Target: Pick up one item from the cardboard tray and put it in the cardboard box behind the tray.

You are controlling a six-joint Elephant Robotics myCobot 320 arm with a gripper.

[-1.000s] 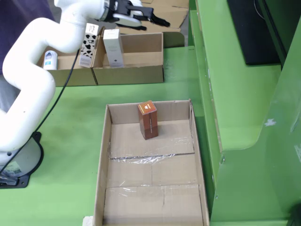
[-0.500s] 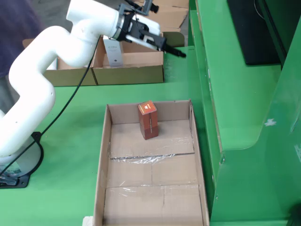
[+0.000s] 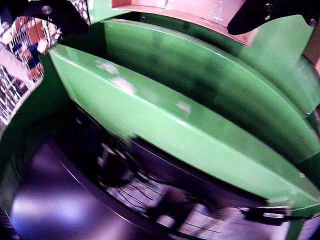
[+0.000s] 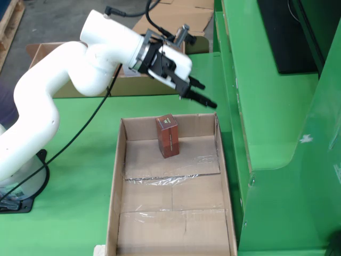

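In the still view a red-brown carton stands upright in the far part of the cardboard tray. My gripper is on the white arm, above the tray's far right corner and up and to the right of the carton. Its black fingers are apart with nothing between them. The cardboard box lies behind the tray, partly hidden by the arm. The gripper-mounted view is blurred: black fingers at the top corners, no carton in sight.
A tall green cabinet stands close along the tray's right side, with a dark panel on it. It fills the gripper-mounted view. Flat cardboard lies at the back. The arm's base is left of the tray.
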